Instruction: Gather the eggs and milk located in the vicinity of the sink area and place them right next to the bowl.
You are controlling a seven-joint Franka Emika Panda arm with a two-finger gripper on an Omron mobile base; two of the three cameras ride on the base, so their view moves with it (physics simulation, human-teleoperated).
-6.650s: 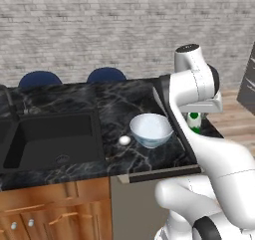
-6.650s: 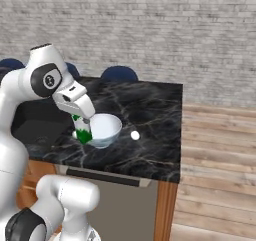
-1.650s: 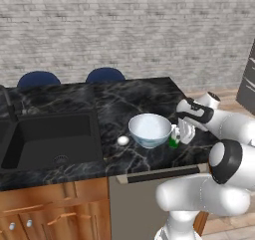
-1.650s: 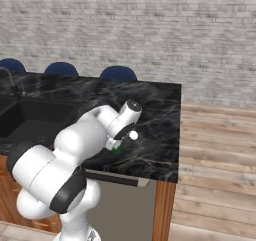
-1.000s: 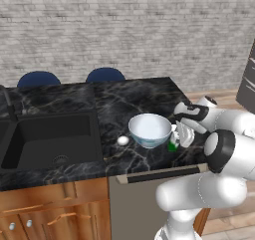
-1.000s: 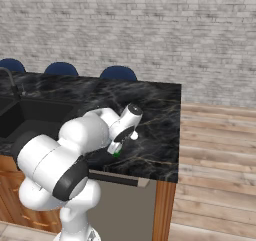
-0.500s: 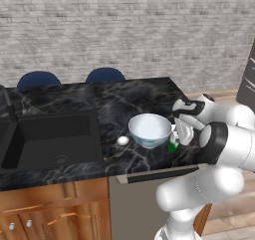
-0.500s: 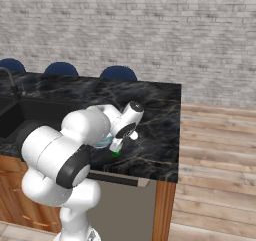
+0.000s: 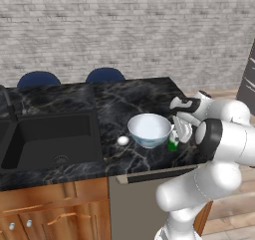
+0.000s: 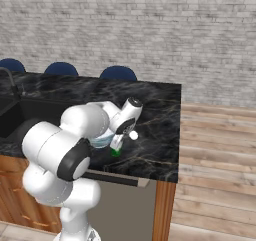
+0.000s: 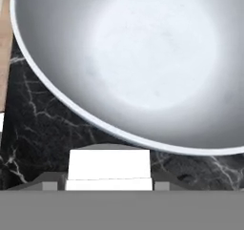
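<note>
The white bowl [image 9: 149, 129] stands on the black marble counter, right of the sink [image 9: 50, 139]. A small white egg [image 9: 122, 141] lies on the counter just left of the bowl. The milk [image 9: 173, 143], white with a green base, stands upright against the bowl's right side. My gripper [image 9: 178, 132] comes down over it and is shut on the carton. In the right base view the gripper [image 10: 119, 137] holds the milk [image 10: 116, 147], and an egg [image 10: 133, 134] lies just to its right. The hand view looks past the carton top [image 11: 108, 169] into the bowl [image 11: 143, 57].
The counter's front edge [image 9: 154, 174] runs close below the carton, and its right end [image 10: 175, 135] drops to a wooden floor. Three blue chair backs [image 9: 104, 74] stand behind the counter. A dark faucet [image 9: 7, 102] rises at the sink's far left.
The hand has brought the carton down beside the bowl. The arm's elbow has swung round and now bulks larger in both base views. Bowl and egg have not moved.
</note>
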